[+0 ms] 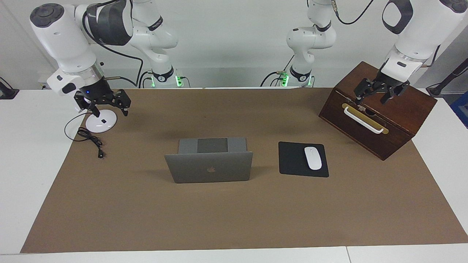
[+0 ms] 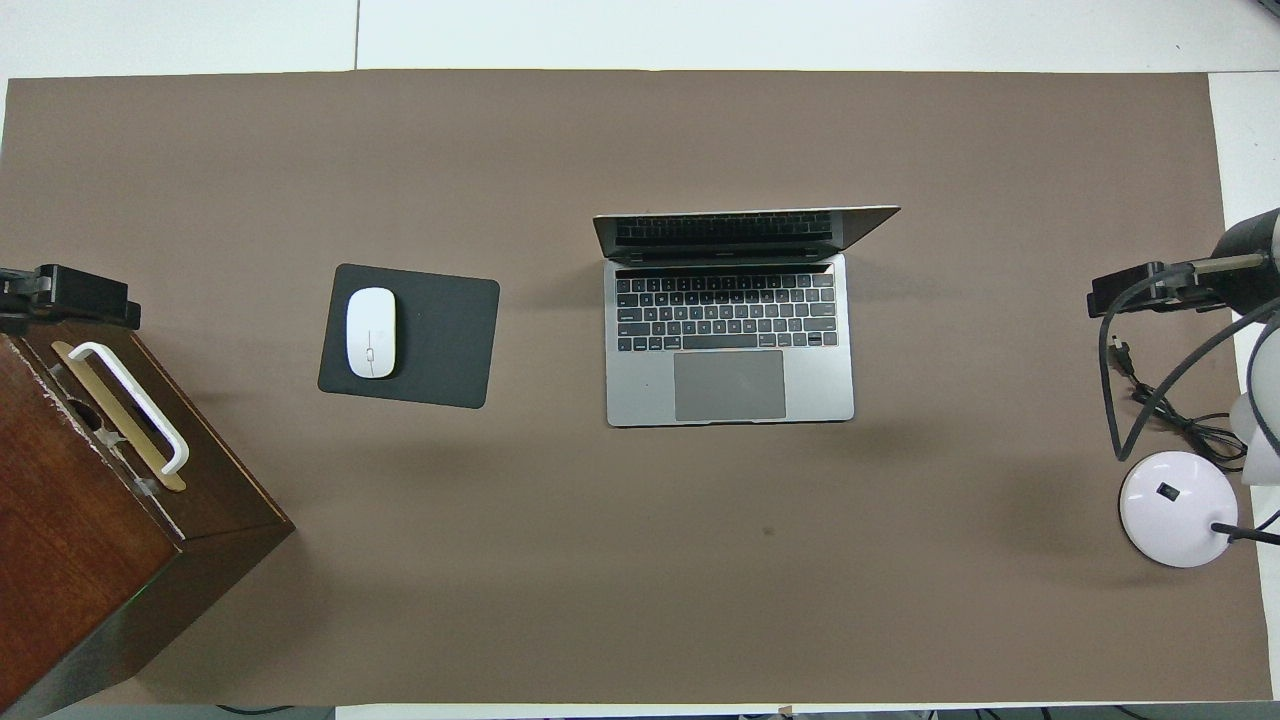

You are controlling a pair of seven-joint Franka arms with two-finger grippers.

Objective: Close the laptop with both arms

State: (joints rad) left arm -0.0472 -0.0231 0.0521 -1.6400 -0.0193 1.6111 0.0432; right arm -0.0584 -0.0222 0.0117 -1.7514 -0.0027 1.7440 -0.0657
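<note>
— How is the light where I work?

— Bright and even, from above. My arms throw soft, blurred shadows on the brown mat (image 1: pixel 234 212); the laptop (image 1: pixel 209 166) casts only a faint one at its base.

— Any glare?

— None on the mat. The white mouse (image 2: pixel 370 333) looks nearly washed out, and green lamps glow at my arm bases.

— Sharpness?

— Both views are crisp; the wooden box (image 2: pixel 90 520) looms large at the overhead view's corner.

- Wall (image 1: pixel 226 44): plain white, evenly lit.
- Desk (image 1: pixel 33 164): white top, seam visible near one edge.
- Brown mat (image 1: pixel 234 219): covers most of the desk, leaving white margins at the edges.
- Blue object (image 1: pixel 461 109): partly visible just off the desk's edge.
</note>
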